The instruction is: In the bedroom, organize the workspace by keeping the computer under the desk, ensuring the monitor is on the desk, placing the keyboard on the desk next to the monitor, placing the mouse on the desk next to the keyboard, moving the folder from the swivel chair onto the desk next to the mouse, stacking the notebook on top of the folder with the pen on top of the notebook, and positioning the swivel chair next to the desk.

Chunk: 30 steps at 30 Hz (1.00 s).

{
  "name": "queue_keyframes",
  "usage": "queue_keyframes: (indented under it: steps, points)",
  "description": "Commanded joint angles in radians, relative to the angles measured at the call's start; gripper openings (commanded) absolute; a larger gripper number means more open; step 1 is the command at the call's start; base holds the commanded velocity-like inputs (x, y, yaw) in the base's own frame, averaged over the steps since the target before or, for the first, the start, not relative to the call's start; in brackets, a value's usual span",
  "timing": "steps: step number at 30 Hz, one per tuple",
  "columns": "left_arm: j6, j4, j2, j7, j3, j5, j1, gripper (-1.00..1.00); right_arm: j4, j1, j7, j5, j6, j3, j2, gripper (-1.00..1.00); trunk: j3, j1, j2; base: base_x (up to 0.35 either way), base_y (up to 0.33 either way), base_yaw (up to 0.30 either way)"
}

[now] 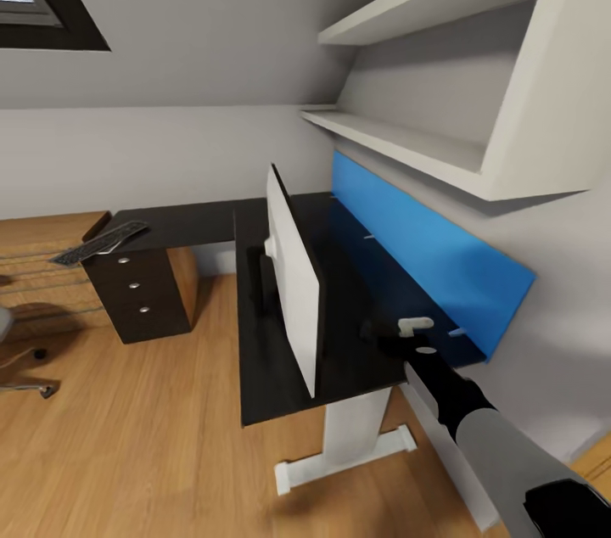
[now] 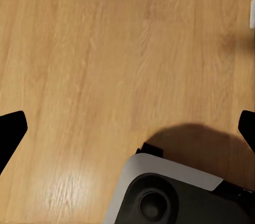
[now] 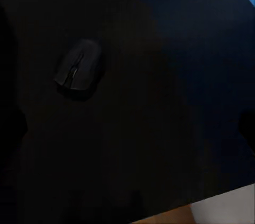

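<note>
Glossy black counter [image 1: 348, 309] sits in front of you, L-shaped, with white legs and a dark drawer unit [image 1: 140, 292] under its far wing. Take the monitor [image 1: 293, 275] as your landmark: it stands upright on the counter, seen nearly edge-on, white back toward you. Beyond the monitor, a blue wall panel [image 1: 424, 254] runs along the counter's back edge, under two white shelves [image 1: 407, 143].

Your right gripper [image 1: 399, 334] hovers over the counter between the monitor and the blue panel, arm reaching in from the near side. In the right wrist view the mouse [image 3: 79, 68] lies on the dark counter top, apart from the finger tips, which show faintly at the frame's two sides; the jaws stand wide apart, holding nothing.

Keyboard [image 1: 100, 241] lies on the far wing of the counter, well away from the monitor, over the drawer unit and jutting past the edge. Swivel chair [image 1: 17, 355] stands on the floor to the left of that wing, partly cut off.

Your left gripper [image 2: 127, 128] hangs over bare wood-plank floor [image 2: 106, 49], fingers spread, empty.
</note>
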Motion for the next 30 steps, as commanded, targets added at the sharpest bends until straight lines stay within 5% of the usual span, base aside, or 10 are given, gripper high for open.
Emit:
queue_keyframes:
  steps: [1,12,30]
  points:
    - [-0.004,0.001,0.000,0.003,-0.008,0.009,-0.001,1.00,0.001,-0.001,-0.009,-0.010,0.005,0.009,-0.001,1.00,-0.001,0.001,-0.001,0.321,0.000,0.000]
    - [-0.003,0.001,0.002,0.003,-0.007,0.011,-0.001,1.00,0.044,-0.001,-0.007,-0.013,-0.045,0.009,0.002,1.00,-0.001,0.001,-0.001,0.300,0.000,0.000]
    - [-0.004,0.001,0.002,0.005,-0.004,0.012,-0.001,1.00,0.058,-0.001,0.016,-0.021,-0.056,0.009,0.006,1.00,-0.001,0.001,-0.001,0.112,0.011,0.000]
